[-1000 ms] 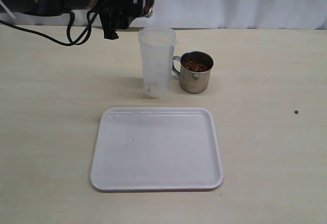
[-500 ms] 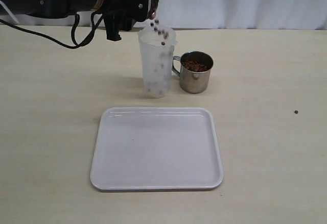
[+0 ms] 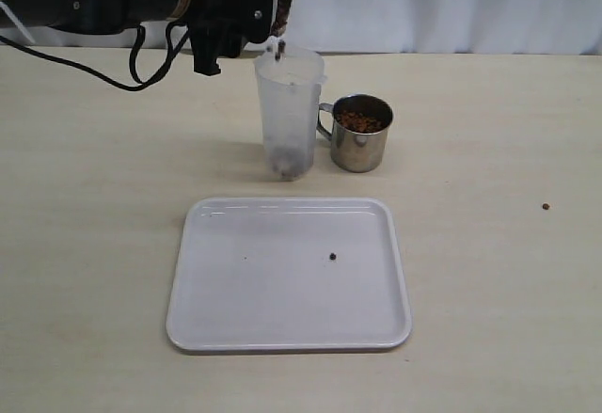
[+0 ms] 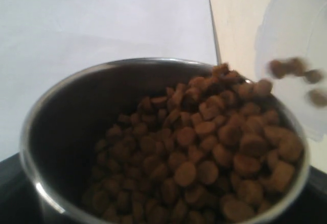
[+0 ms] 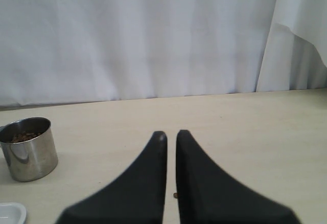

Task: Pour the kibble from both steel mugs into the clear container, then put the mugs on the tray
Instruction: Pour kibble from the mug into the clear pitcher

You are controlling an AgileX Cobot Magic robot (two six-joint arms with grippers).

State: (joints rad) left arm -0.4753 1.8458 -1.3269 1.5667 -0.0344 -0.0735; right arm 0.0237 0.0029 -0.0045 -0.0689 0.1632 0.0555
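Note:
My left gripper [image 3: 265, 4] is shut on a steel mug [image 4: 76, 132], held tipped over the rim of the clear container [image 3: 289, 112]. Kibble [image 4: 204, 152] is heaped at the mug's lip, and a few pellets [image 4: 294, 68] are falling into the container [image 4: 291, 55]. A small pile of kibble [image 3: 286, 161] lies in the container's bottom. The second steel mug [image 3: 360, 133], full of kibble, stands upright just right of the container. The white tray [image 3: 235, 281] lies in front. My right gripper [image 5: 170, 134] is shut and holds nothing; the second mug [image 5: 28, 150] is far from it.
One stray pellet [image 3: 333, 256] lies on the tray. Another pellet [image 3: 545, 206] lies on the table at the right, and a pellet [image 5: 175, 195] shows under my right gripper. A white curtain [image 3: 451, 4] hangs behind the table. A black cable [image 3: 94, 70] trails from the left arm.
The left arm tipped the mug and kibble began falling into the container. The pile in the container's bottom has grown. One pellet has landed on the tray.

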